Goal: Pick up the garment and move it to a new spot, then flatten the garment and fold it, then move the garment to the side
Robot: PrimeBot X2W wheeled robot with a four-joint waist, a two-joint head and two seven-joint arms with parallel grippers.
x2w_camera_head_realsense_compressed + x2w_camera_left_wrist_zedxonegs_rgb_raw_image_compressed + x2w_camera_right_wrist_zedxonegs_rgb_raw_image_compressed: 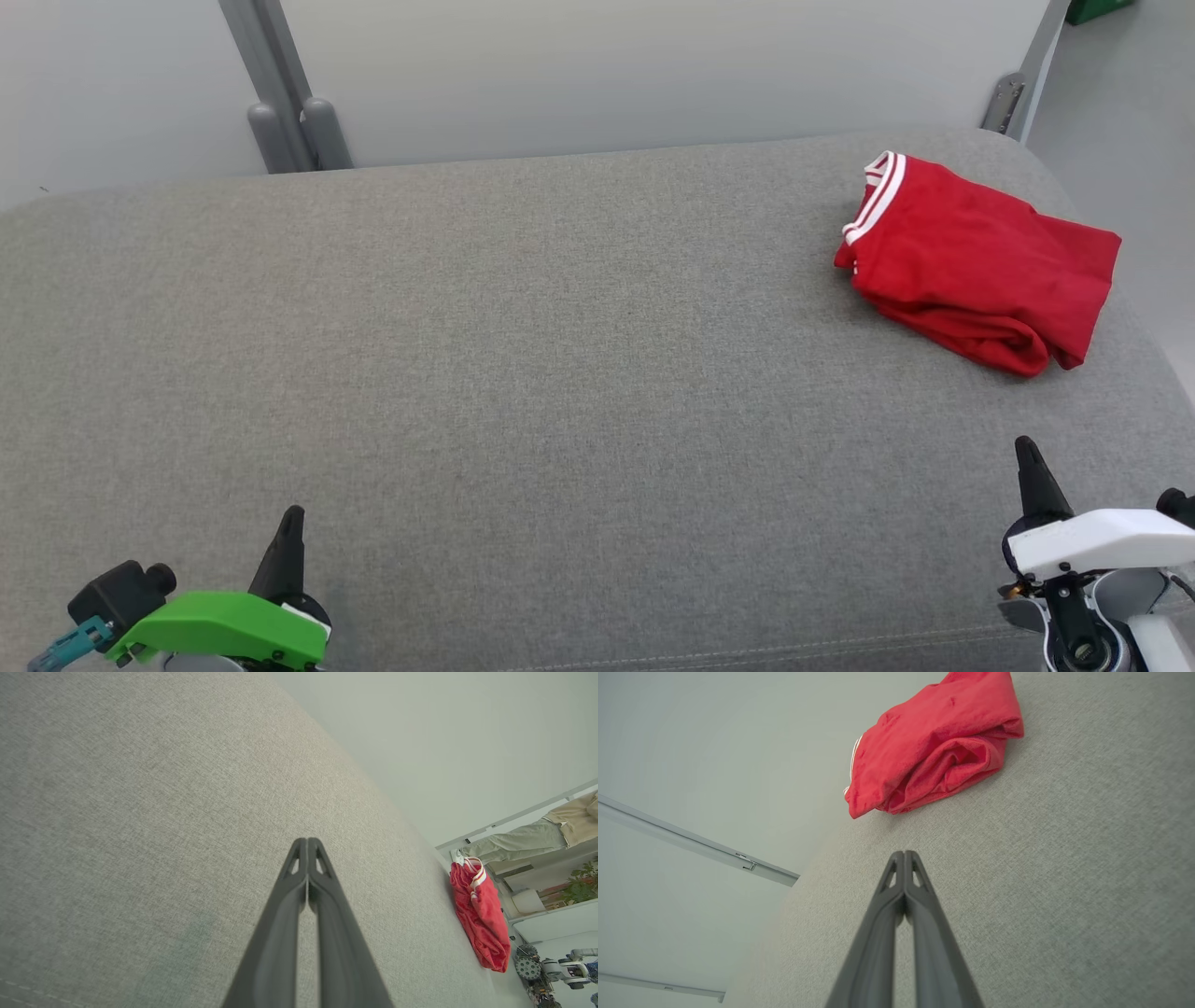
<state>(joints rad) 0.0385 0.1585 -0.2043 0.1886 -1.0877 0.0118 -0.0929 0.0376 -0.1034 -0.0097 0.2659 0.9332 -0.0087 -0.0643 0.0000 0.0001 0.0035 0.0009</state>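
A red garment [978, 259] with a white-striped collar lies folded at the far right of the grey cushioned surface [523, 355]. My left gripper [291, 515] rests at the lower left, far from it, shut with nothing between its fingers. At the lower right my right gripper [1025, 446] stands shut and empty, a short way in front of the garment. The left wrist view shows the tips [307, 841] pressed together and the garment [479, 914] off to the right. Ahead of the closed tips [904, 854] in the right wrist view lies the garment [931, 746].
A pale wall panel with grey posts [289, 112] stands behind the surface. The surface's right edge drops to the floor [1130, 121] close to the garment. A person's legs [518, 840] and another wheeled robot [551, 970] appear in the left wrist view beyond the surface.
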